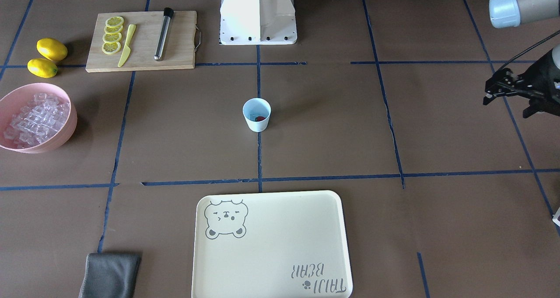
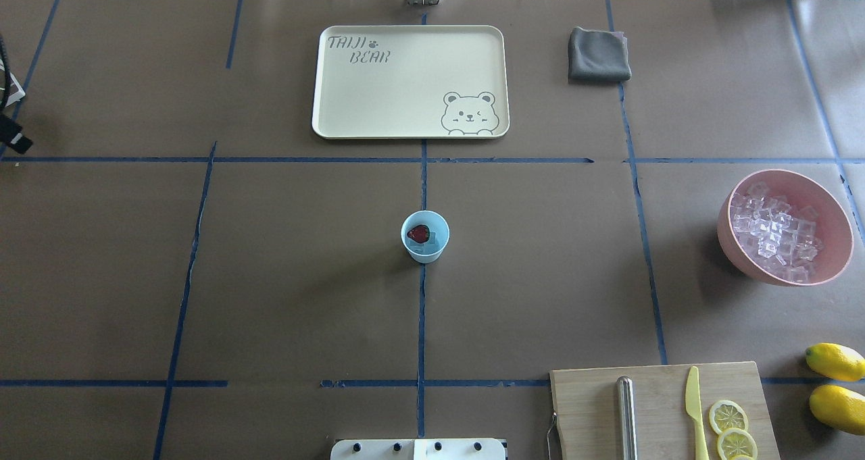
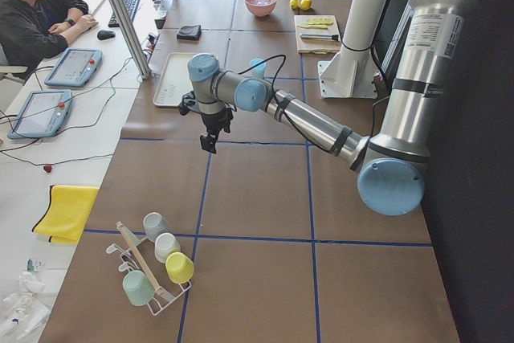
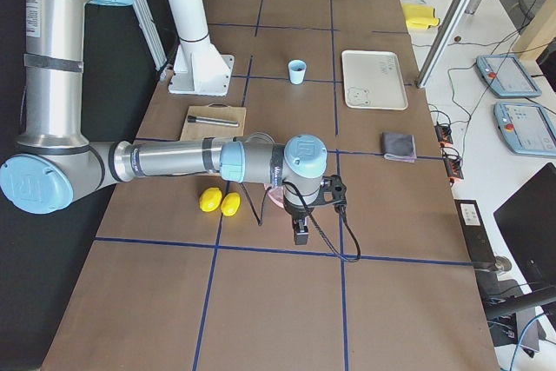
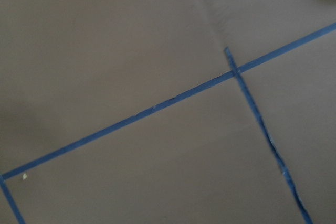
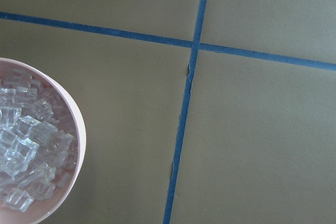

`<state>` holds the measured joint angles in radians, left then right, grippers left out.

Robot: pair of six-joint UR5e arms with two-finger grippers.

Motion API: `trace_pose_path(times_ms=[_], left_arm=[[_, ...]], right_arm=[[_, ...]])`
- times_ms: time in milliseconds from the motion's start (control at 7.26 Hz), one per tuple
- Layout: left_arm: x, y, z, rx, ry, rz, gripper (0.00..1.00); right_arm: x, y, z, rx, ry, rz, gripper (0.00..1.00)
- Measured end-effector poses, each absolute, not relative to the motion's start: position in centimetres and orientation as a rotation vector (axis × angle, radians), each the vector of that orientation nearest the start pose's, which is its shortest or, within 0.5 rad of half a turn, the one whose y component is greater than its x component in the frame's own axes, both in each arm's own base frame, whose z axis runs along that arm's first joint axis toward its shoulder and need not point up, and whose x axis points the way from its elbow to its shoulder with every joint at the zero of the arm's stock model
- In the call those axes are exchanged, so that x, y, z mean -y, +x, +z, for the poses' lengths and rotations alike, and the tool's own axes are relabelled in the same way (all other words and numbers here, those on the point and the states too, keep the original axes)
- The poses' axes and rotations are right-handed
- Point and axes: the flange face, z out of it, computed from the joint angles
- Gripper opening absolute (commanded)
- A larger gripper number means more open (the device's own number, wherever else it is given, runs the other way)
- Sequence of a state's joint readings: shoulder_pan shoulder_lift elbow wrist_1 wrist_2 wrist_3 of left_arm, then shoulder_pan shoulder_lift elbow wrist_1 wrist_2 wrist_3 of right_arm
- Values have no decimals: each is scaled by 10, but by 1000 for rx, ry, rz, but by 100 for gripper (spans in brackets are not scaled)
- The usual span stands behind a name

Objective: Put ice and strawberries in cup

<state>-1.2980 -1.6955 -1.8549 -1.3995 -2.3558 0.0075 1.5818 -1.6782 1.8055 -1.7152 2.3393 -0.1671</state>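
The light blue cup (image 2: 425, 236) stands upright at the table's middle, on a blue tape line. Inside it lies a dark red strawberry (image 2: 419, 233) beside what looks like a clear ice cube (image 2: 434, 241). Many more ice cubes (image 2: 776, 234) fill the pink bowl (image 2: 736, 244) far to the robot's right, and the right wrist view also shows these ice cubes (image 6: 23, 145). My left gripper (image 1: 507, 102) hovers far out over the table's left end, open and empty. My right gripper (image 4: 301, 234) hangs beyond the bowl, and I cannot tell if it is open or shut.
A wooden board (image 2: 662, 406) carries lemon slices (image 2: 728, 417), a yellow knife (image 2: 695, 406) and a metal rod (image 2: 626, 416). Two lemons (image 2: 836, 386) lie beside it. A cream tray (image 2: 409, 82) and grey cloth (image 2: 598, 55) sit at the far edge. A person (image 3: 36, 14) sits at a side desk.
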Motion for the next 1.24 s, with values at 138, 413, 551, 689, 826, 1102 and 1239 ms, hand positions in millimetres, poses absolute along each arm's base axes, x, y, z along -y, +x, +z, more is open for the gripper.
trace_pose_path(times_ms=[138,413,551,689,826,1102,1239], left_arm=[[510,47,520,-824,66,293,100],[480,13,597,-808,-20,205,100],[474,-1,610,-803,-20,177,100],[471,-18,613,-802,-7,143,100],[471,-33,614,-802,6,114,100],[470,-43,614,-803,8,80,100],[471,-44,611,-802,15,79,100]], right_arm=[[441,69,609,768,52,-142,100],[441,69,608,768,53,-141,100],[441,69,608,767,54,-142,100],[441,69,607,767,56,-143,100],[441,69,607,766,58,-145,100],[444,70,607,762,77,-167,100],[446,70,609,761,81,-172,100]])
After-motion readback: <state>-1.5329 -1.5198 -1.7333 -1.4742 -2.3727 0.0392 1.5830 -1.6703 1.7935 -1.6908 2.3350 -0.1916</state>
